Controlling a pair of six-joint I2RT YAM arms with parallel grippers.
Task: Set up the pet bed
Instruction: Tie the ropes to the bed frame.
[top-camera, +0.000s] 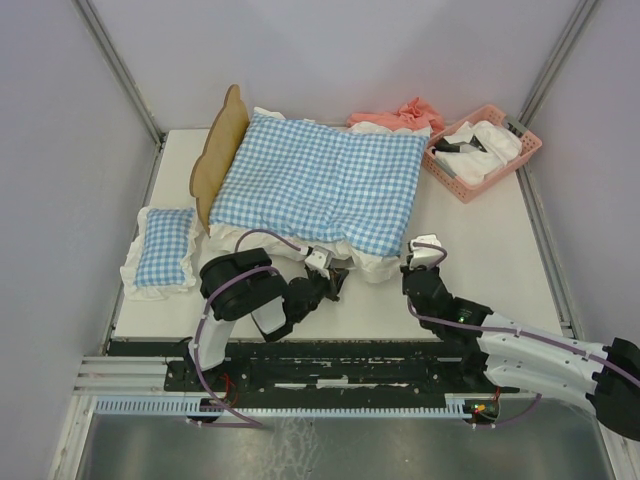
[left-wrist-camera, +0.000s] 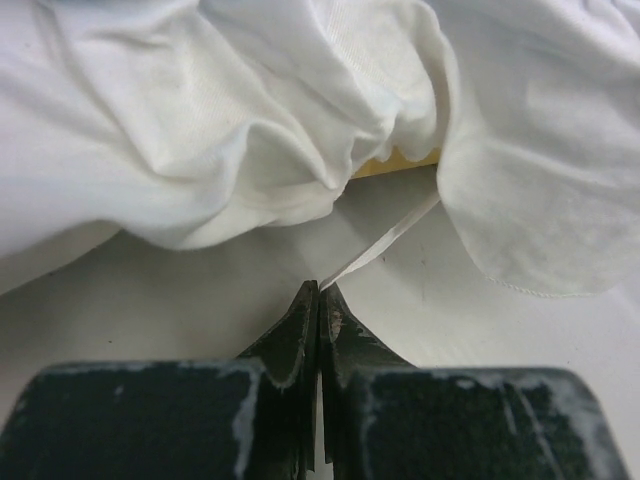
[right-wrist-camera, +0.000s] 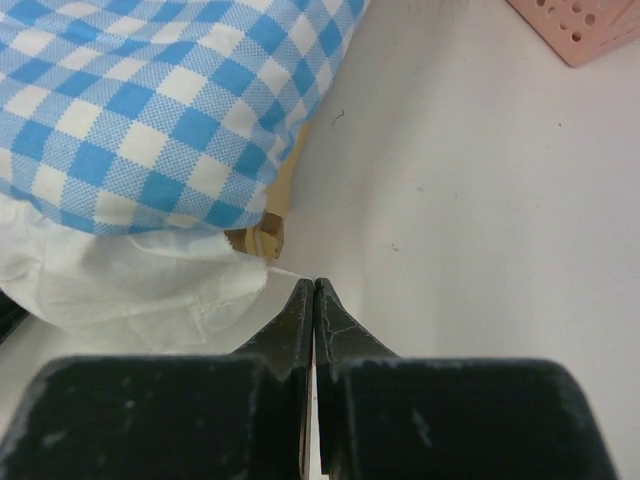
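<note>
The pet bed stands at the table's back centre, its wavy wooden headboard (top-camera: 222, 150) upright. A blue-and-white checked cushion (top-camera: 320, 185) with a white frill (left-wrist-camera: 250, 100) covers it. A strip of the wooden frame (left-wrist-camera: 395, 162) peeks from under the frill, and a frame corner (right-wrist-camera: 262, 238) shows below the cushion (right-wrist-camera: 150, 100). My left gripper (top-camera: 335, 284) (left-wrist-camera: 319, 288) sits at the bed's near edge, shut on a thin taut white strap (left-wrist-camera: 385, 245) that runs under the frill. My right gripper (top-camera: 410, 263) (right-wrist-camera: 314, 284) is shut at the near right corner. A white thread (right-wrist-camera: 285, 271) reaches its tips.
A small checked pillow (top-camera: 163, 248) lies left of the headboard. At the back right stands a pink basket (top-camera: 483, 150) (right-wrist-camera: 585, 25) holding white items, with a pink cloth (top-camera: 410, 112) beside it. Metal posts and grey walls enclose the table.
</note>
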